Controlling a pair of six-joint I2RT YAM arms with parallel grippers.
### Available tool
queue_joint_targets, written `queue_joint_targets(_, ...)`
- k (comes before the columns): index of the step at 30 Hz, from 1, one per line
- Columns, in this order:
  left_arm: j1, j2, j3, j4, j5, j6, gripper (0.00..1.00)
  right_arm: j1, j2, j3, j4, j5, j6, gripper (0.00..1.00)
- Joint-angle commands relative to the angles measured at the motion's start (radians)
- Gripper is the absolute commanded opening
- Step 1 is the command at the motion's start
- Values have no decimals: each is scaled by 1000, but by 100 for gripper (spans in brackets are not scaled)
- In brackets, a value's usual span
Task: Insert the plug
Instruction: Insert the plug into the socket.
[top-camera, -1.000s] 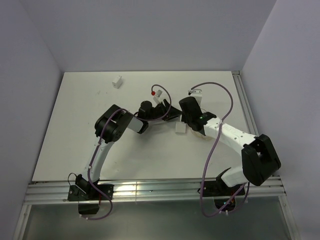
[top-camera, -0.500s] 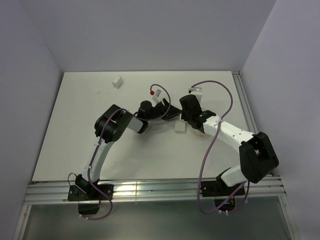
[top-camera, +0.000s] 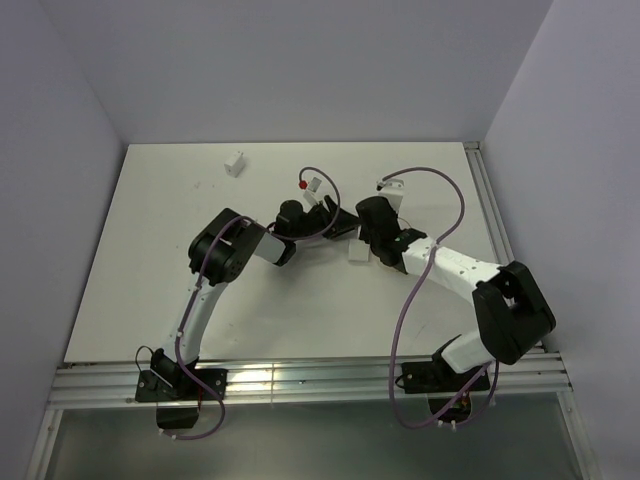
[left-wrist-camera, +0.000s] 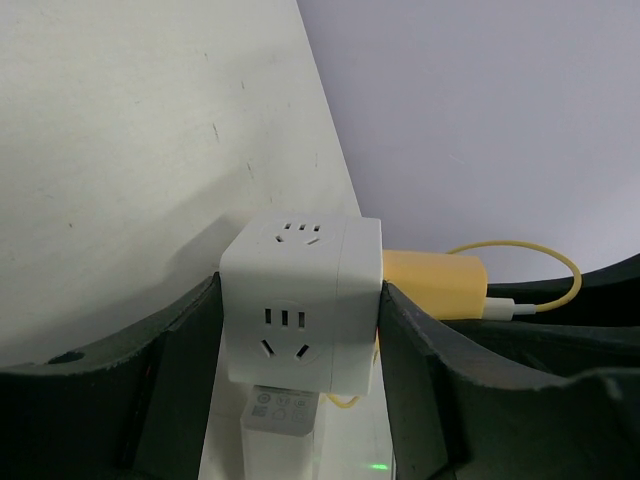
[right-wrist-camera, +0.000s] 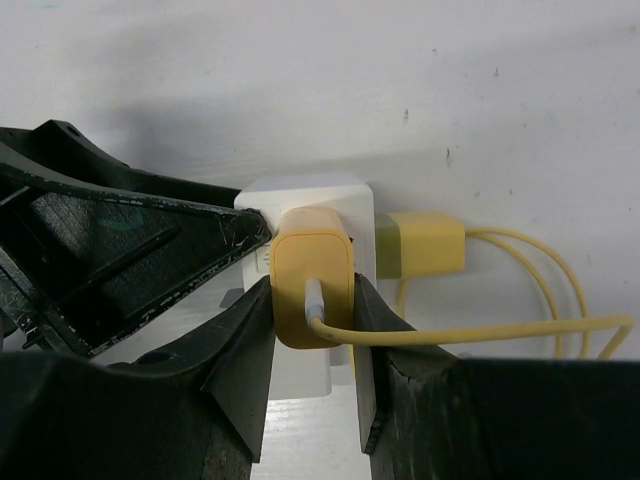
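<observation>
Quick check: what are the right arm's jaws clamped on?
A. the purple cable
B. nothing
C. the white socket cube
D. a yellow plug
D: the right gripper has its jaws closed on the yellow plug, held against the white socket cube.

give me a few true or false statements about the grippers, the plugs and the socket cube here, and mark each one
1. The left gripper clamps a white socket cube between its fingers. True.
2. The right gripper is open and empty. False: it is shut on a yellow plug.
3. A second yellow plug sits on the cube's side. True.
4. The held plug's cable is red. False: it is yellow.
</observation>
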Motion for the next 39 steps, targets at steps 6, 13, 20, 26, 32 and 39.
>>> queue_joint_targets(6, -46, 28, -33, -90, 149, 47, 0, 5, -42, -77, -59, -175, 70, 39)
queue_joint_targets(13, -46, 16, -36, -98, 146, 48, 0, 2, -117, -27, -103, -198, 56, 70)
queue_joint_targets(20, -45, -15, -53, -132, 140, 74, 0, 3, -295, -60, -163, -236, 89, 78)
queue_joint_targets(26, -45, -48, -79, -145, 122, 87, 13, 2, -481, -91, -290, -272, 101, 78)
queue_joint_targets(32, -46, -67, -113, -112, 117, 65, 44, 0, -604, -163, -341, -276, 110, 77)
queue_joint_targets(39, -57, -110, -130, -150, 99, 105, 59, -8, -685, -183, -373, -255, 98, 77)
